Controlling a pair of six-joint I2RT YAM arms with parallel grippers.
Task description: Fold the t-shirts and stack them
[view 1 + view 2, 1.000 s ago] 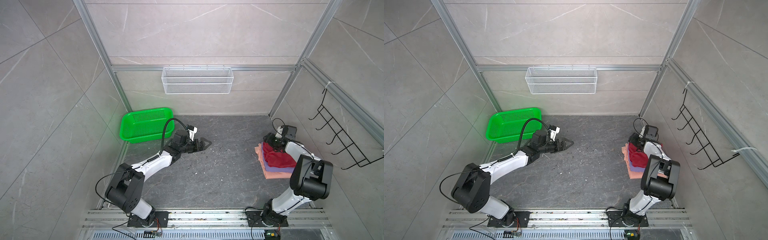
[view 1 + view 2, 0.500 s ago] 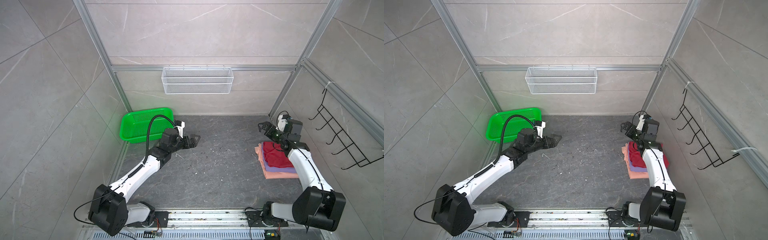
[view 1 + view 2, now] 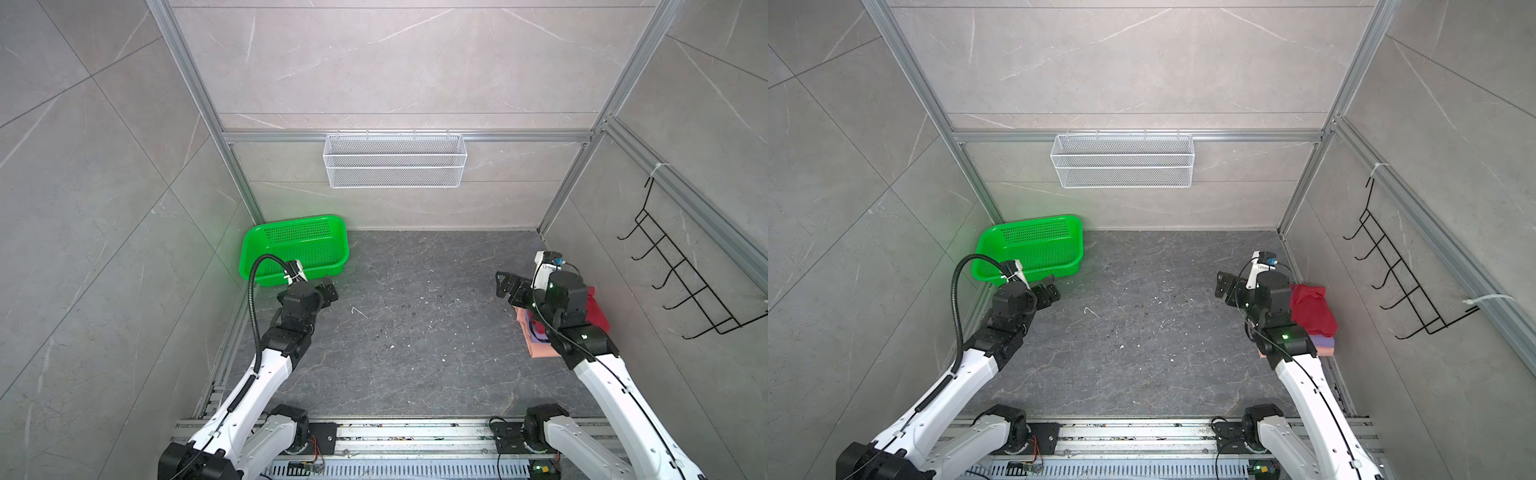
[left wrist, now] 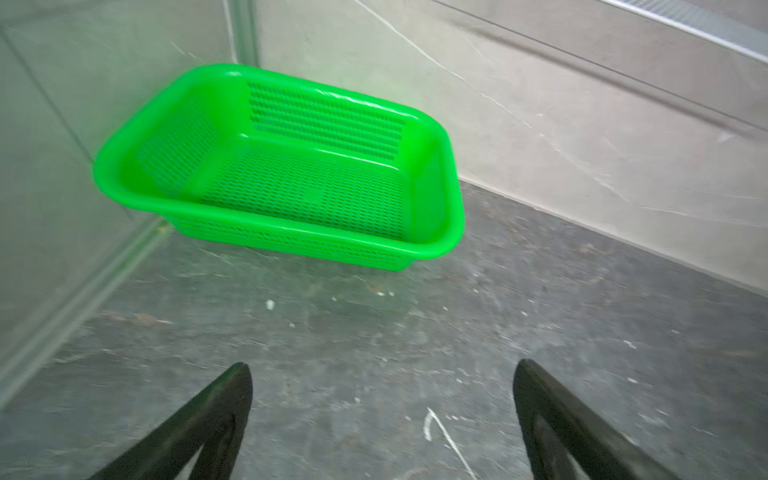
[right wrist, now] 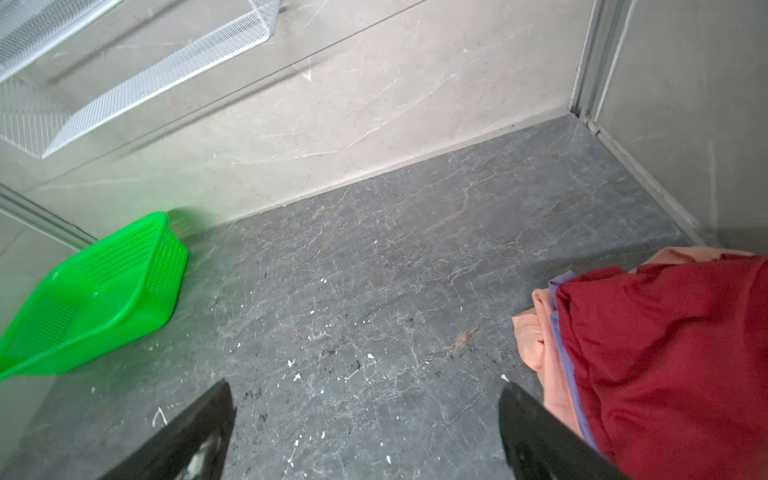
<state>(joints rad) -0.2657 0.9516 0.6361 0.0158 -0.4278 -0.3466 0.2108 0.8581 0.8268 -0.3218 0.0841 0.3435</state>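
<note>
Three folded t-shirts lie stacked by the right wall: dark red (image 3: pixel 1310 309) on top, lavender (image 3: pixel 1323 341) under it, salmon-pink (image 3: pixel 1325 352) at the bottom. The right wrist view shows the same red (image 5: pixel 665 353), lavender (image 5: pixel 567 361) and pink (image 5: pixel 536 332) layers. My right gripper (image 3: pixel 505 284) (image 5: pixel 365 384) hangs open and empty above bare floor, just left of the stack and clear of it. My left gripper (image 3: pixel 328 291) (image 4: pixel 382 365) is open and empty over the floor in front of the basket.
A green perforated basket (image 3: pixel 297 249) (image 4: pixel 291 174) sits empty in the far left corner. A white wire shelf (image 3: pixel 395 160) hangs on the back wall. A black hook rack (image 3: pixel 681 282) is on the right wall. Both arm bases stand on the front rail (image 3: pixel 395 432).
My right gripper has lifted off the far end of the stack and drawn left of it. My left gripper has pulled back from the middle of the floor toward the basket.
</note>
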